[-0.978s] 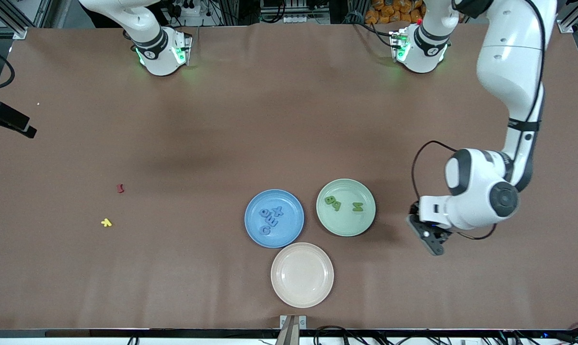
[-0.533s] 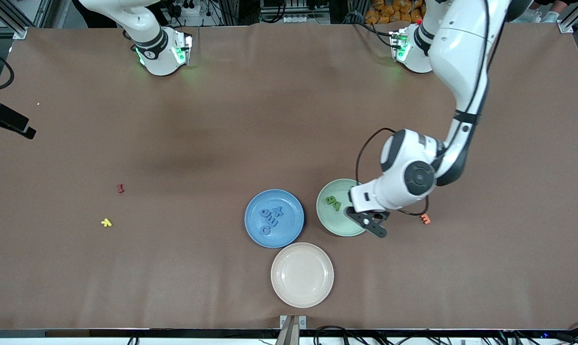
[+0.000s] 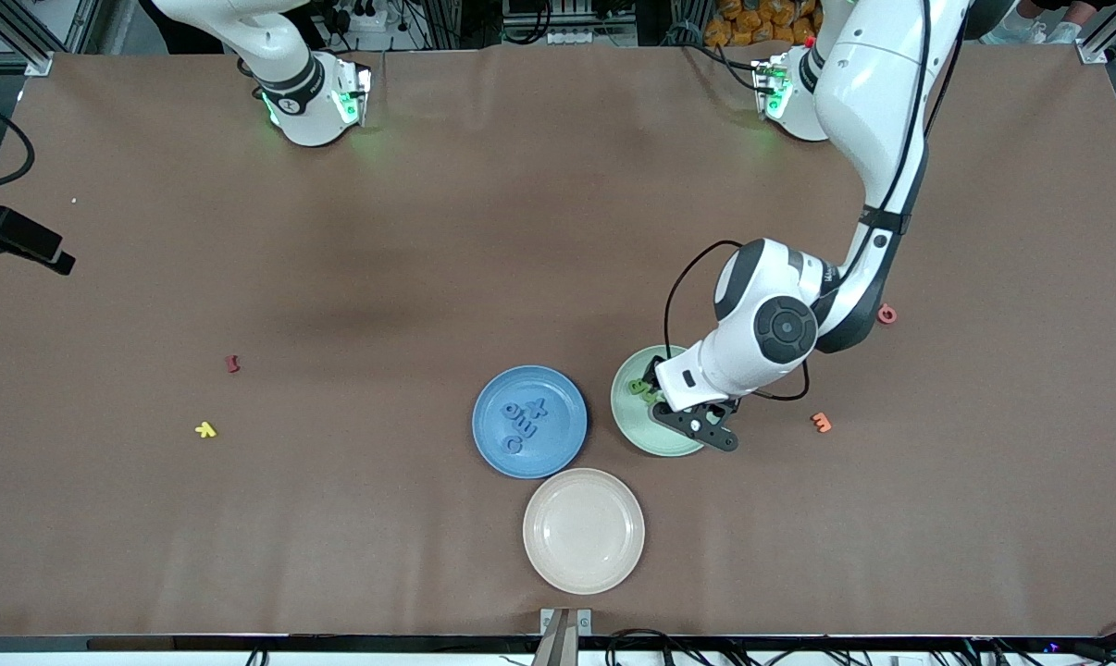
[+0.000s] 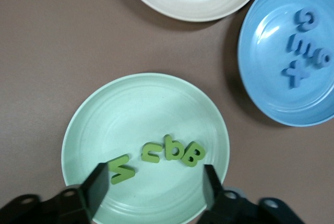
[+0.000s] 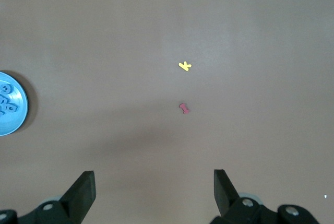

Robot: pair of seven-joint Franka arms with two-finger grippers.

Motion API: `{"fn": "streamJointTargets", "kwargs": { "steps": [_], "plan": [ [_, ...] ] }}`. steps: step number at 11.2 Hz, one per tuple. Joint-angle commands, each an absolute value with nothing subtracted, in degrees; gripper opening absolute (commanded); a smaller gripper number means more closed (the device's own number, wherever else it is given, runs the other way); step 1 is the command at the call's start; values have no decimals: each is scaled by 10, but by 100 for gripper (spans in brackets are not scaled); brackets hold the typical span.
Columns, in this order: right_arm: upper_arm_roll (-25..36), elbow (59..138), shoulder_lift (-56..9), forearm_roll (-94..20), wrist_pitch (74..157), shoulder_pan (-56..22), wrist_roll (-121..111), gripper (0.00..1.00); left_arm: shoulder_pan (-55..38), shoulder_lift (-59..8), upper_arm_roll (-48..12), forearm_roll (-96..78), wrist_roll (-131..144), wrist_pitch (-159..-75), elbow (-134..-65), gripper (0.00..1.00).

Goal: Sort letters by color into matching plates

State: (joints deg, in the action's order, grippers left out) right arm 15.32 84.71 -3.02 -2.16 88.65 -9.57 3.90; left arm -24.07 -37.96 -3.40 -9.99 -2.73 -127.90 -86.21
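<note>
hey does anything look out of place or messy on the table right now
Nothing is spilled or damaged. The green plate holds four green letters, the blue plate four blue letters. Only a few strays lie loose on the table: a yellow letter, dark red letter, orange letter and pink letter.

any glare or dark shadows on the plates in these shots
Left wrist view: soft highlights on the blue plate and green plate, letters readable. Front view: the left arm covers part of the green plate; the beige plate is evenly lit.
</note>
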Motion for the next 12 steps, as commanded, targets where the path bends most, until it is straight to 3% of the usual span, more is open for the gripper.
{"fn": "streamJointTargets", "kwargs": {
  "steps": [1,5,8,12],
  "plan": [
    [151,846,-30,-14,888,-95,47,100,-232,-306,-31,-98,11,-1187,-870,100],
    [149,846,-29,-18,888,-87,43,100,-207,-200,4,-44,98,-1077,-871,100],
    [69,846,-30,-15,889,-16,44,100,-137,-141,-24,1,98,-1014,-871,100],
    [68,845,-31,-14,889,-18,47,100,-35,-77,-74,1,98,-965,-872,100]
  ]
}}
